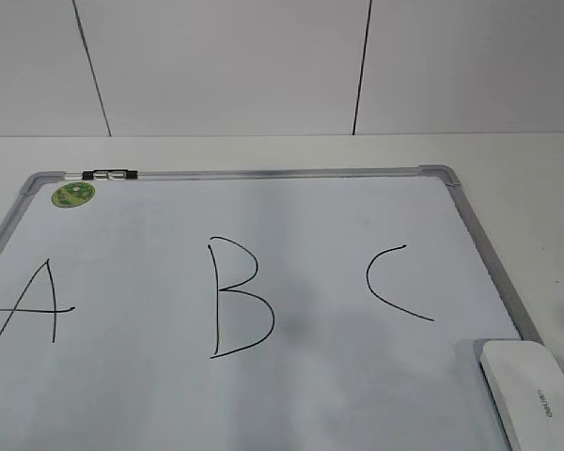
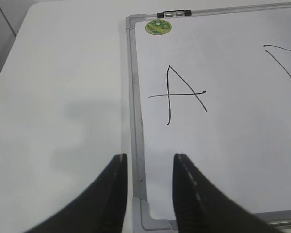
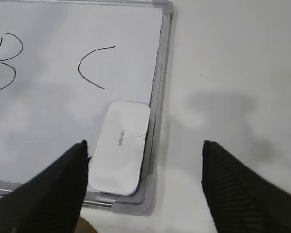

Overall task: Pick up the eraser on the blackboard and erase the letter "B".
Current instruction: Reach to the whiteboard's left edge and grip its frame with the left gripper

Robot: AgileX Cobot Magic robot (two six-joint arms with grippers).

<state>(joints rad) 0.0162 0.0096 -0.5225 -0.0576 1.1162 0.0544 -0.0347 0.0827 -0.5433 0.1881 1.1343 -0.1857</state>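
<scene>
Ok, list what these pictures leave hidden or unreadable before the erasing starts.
- The eraser: cut off by the exterior view's bottom edge; its underside faces down in every view.
- Its grey lettering: too small to read, even in the right wrist view.
- The letter "B": cropped at the right wrist view's left edge; whole only in the exterior view.
- The blackboard: near edge cut off in the exterior view.
- Both arms: absent from the exterior view.

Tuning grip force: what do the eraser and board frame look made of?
The eraser: likely smooth matte white plastic, with a rounded moulded shell and small printed lettering. The blackboard frame: looks like brushed grey metal rails with a dull sheen; its rounded corner caps are probably plastic.
</scene>
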